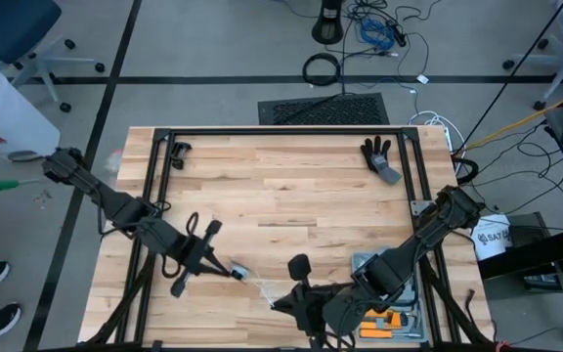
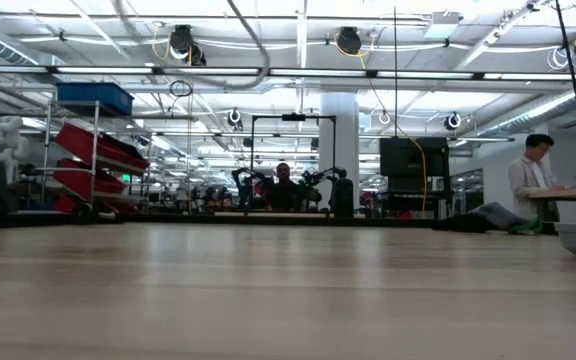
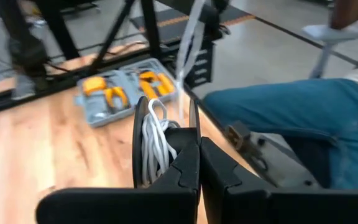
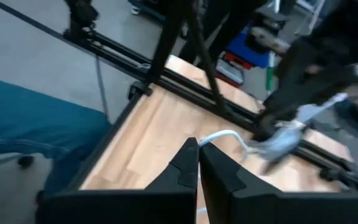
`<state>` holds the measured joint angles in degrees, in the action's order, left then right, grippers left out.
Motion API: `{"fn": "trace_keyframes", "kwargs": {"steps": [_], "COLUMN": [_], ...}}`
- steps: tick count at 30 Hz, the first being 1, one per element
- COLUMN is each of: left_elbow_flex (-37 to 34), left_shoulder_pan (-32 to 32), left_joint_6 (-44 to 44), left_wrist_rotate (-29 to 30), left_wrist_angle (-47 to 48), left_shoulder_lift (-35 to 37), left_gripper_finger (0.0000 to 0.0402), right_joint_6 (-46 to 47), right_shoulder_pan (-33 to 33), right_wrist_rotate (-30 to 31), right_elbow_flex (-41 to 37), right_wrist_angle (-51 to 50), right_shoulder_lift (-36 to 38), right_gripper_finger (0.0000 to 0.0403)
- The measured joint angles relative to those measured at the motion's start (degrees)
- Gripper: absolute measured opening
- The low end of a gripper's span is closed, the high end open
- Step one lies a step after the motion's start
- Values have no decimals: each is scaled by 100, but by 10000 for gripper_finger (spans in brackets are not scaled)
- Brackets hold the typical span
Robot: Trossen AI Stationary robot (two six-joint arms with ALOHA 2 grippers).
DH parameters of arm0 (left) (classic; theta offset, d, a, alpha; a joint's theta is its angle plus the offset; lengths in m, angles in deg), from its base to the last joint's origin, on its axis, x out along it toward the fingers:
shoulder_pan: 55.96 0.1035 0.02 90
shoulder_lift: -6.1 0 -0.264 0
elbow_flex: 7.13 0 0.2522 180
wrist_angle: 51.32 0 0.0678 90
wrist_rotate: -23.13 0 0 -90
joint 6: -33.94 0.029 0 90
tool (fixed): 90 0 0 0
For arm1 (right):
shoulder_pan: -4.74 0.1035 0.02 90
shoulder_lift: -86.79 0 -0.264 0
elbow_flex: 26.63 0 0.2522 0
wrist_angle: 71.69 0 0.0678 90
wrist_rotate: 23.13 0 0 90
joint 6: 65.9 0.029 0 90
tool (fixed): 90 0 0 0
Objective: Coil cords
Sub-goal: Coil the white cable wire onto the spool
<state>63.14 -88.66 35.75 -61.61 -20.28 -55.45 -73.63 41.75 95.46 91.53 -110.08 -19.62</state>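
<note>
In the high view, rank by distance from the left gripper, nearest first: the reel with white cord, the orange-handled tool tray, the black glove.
From the left gripper:
1. Reel with white cord, at its fingertips.
2. Tool tray, near edge, under the right arm.
3. Black glove, far right corner.

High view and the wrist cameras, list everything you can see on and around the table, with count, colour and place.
Cord: one, white, pinched by the right gripper, running to the reel.
Reel: one, black, cord wound on it, in the left gripper.
Tool tray: one, grey with orange tools, near right corner.
Glove: one, black, far right.
Table: one, pale wood.
Person's leg: blue trousers, beside the near edge.
Left gripper: shut on the reel.
Right gripper: shut on the cord.
</note>
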Motion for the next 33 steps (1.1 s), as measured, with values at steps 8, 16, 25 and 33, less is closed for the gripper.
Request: {"fn": "trace_keyframes", "kwargs": {"steps": [8,16,25,33], "left_elbow_flex": [0,-2,-2,-2], "left_shoulder_pan": [2,2,2,35], "left_joint_6": [52,199,195,308], "left_wrist_rotate": [-564,-680,-694,-880], "left_wrist_angle": [-326,-556,-588,-807], "left_shoulder_lift": [-199,-309,-333,-527], "left_gripper_finger": [2,2,2,2], "right_joint_6": [-360,-1474,-2493,-2138], "right_shoulder_pan": [-107,-131,29,-157], "right_wrist_rotate": [585,1525,1485,1116], "right_elbow_flex": [0,0,-2,-2], "right_wrist_angle": [30,853,1702,1719], "right_shoulder_lift": [2,-28,-44,-49], "right_gripper_finger": [0,0,0,0]}}
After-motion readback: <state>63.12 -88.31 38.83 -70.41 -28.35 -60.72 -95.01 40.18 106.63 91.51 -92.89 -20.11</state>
